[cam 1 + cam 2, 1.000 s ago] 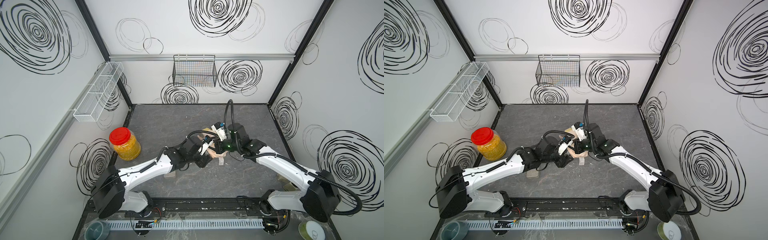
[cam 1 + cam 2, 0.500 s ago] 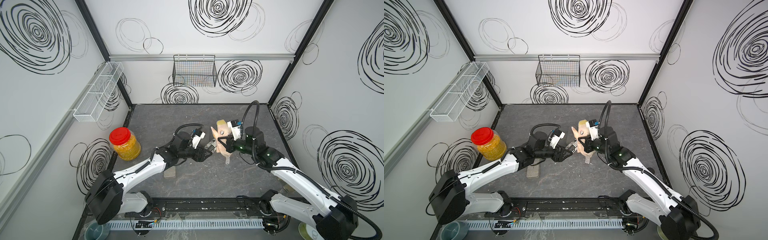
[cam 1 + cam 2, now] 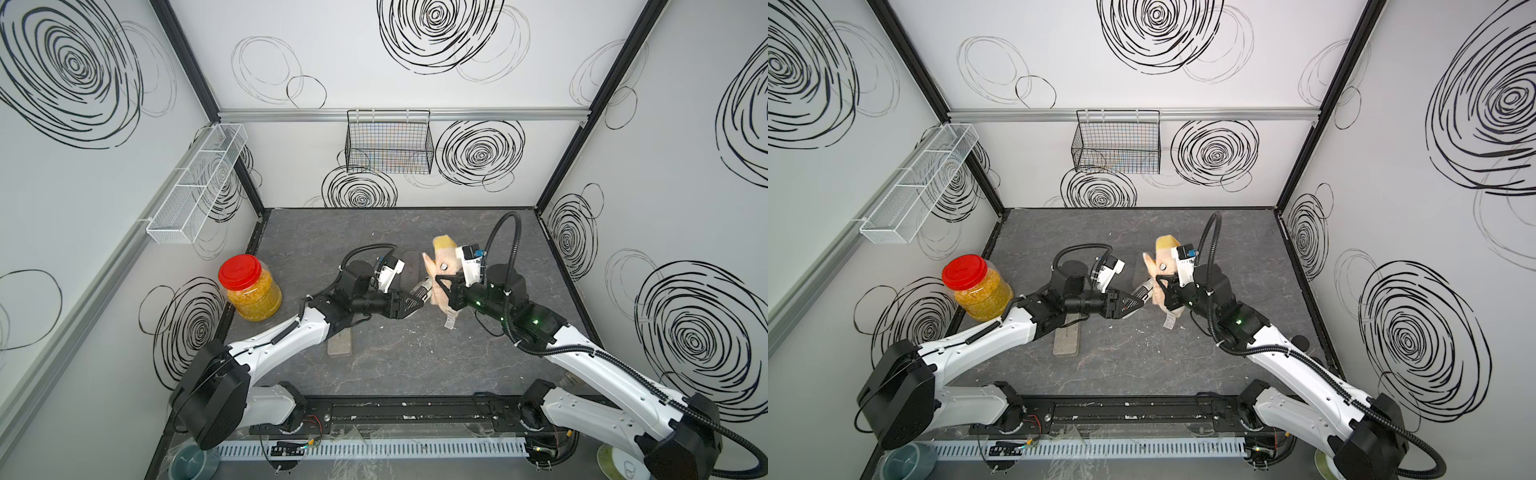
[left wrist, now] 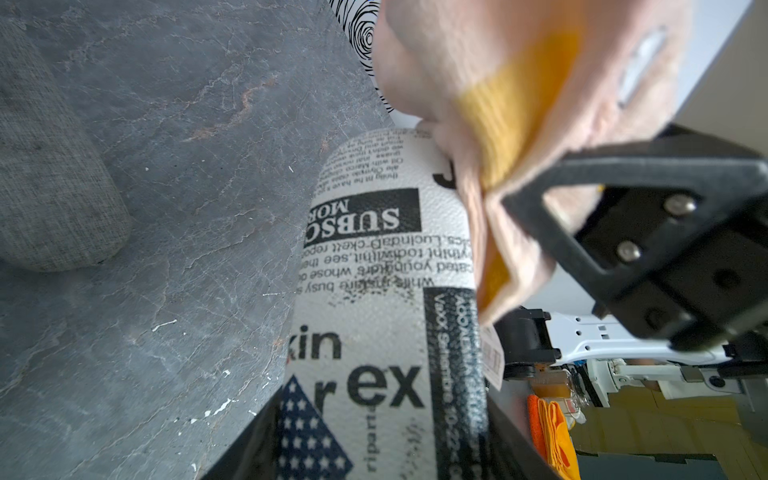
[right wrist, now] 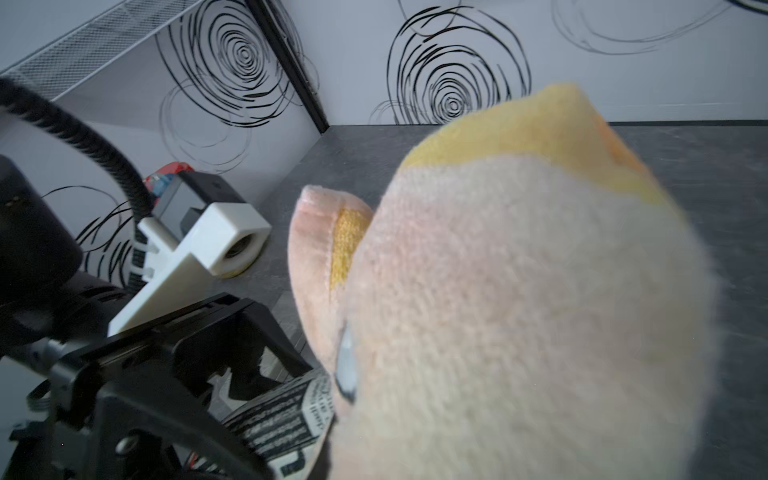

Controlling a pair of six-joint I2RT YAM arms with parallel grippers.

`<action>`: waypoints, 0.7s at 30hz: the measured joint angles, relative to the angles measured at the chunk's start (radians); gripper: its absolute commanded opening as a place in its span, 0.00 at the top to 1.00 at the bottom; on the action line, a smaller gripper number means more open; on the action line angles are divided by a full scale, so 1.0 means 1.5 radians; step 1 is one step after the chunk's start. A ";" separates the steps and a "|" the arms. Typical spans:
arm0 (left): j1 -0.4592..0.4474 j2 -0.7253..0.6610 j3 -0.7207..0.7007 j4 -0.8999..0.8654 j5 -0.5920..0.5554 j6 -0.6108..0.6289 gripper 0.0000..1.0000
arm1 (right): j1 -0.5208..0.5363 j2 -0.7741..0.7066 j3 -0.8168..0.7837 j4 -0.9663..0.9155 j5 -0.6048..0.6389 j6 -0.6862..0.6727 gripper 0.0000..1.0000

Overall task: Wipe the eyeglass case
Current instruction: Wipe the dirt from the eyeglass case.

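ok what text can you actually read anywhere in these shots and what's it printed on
"SUBSC", with "MOR" beside it: white letters in a black block, upside down in the left wrist view, on the newsprint-patterned glasses case.
"kin": large black letters on the same case.
"ex": large black letters just below that.
Fine print columns on the case: small and upside down, but bits like "whose" and "busy" can be read.
Tag on the cloth: blurred, unreadable.

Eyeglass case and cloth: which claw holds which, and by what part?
The left gripper clamps the newspaper-print eyeglass case by one end; the right gripper pinches the peach-and-yellow cloth at a bunched fold.
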 measured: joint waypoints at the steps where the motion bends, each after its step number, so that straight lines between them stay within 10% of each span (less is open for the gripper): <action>1: 0.000 0.000 0.000 0.003 0.003 -0.001 0.39 | -0.005 -0.002 0.000 -0.004 -0.001 -0.003 0.99; 12: -0.002 0.011 0.000 0.050 0.028 -0.006 0.39 | 0.108 -0.033 -0.011 0.022 -0.061 -0.050 0.99; 21: -0.002 0.011 0.000 0.030 0.023 -0.006 0.39 | 0.061 -0.011 0.013 -0.020 0.088 -0.040 0.97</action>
